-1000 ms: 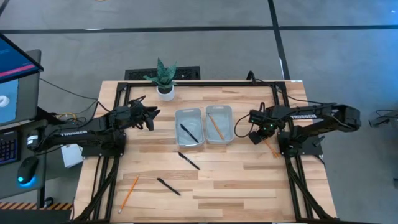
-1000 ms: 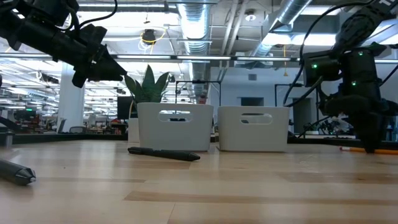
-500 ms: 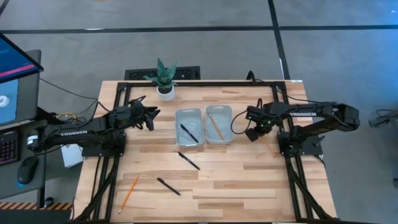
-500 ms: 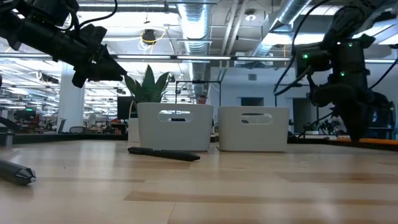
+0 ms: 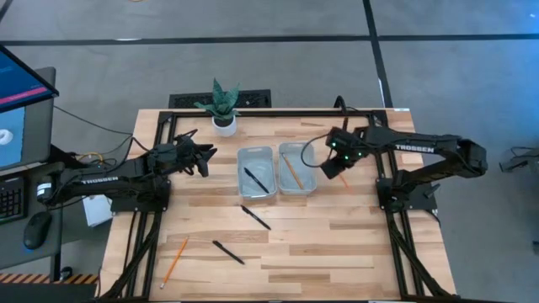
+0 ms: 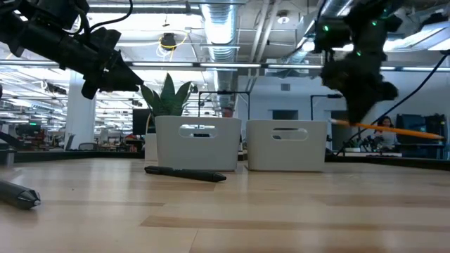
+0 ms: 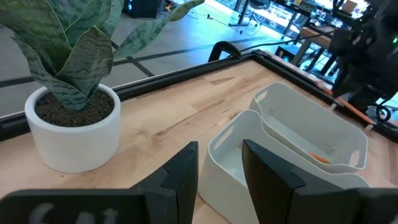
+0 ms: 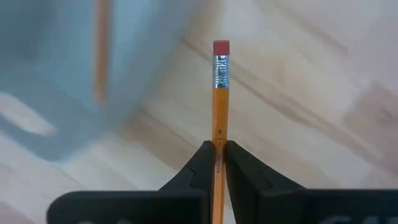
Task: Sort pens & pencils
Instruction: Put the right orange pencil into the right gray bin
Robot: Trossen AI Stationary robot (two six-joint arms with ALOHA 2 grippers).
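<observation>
My right gripper (image 5: 331,164) hangs above the table just right of the two white bins and is shut on an orange pencil (image 6: 394,130). The left bin (image 5: 256,190) holds a black pen (image 5: 256,178). An orange pencil (image 5: 292,172) lies in the right bin (image 5: 296,187). Two more black pens (image 5: 255,217) (image 5: 228,252) and an orange pencil (image 5: 173,261) lie flat on the table. My left gripper (image 5: 205,156) waits open in the air left of the bins, nothing between its fingers (image 7: 184,174). My right gripper pinches the pencil's shaft (image 8: 219,140) between its two fingers, which come from above and point steeply down, lying across the pencil. The eraser end (image 8: 221,47) sticks out beyond them. The pencil is lifted clear of the table and lies nearly level.
A potted plant (image 5: 223,108) stands at the far edge, left of the bins. A black frame (image 5: 278,113) runs along the table's far edge and sides. Bare wood lies near the front right (image 5: 337,252).
My right gripper has risen from the table near the right edge and moved toward the bins, staying shut. The orange pencil, which lay on the table, has come up with it and now hangs clear, nearly level.
</observation>
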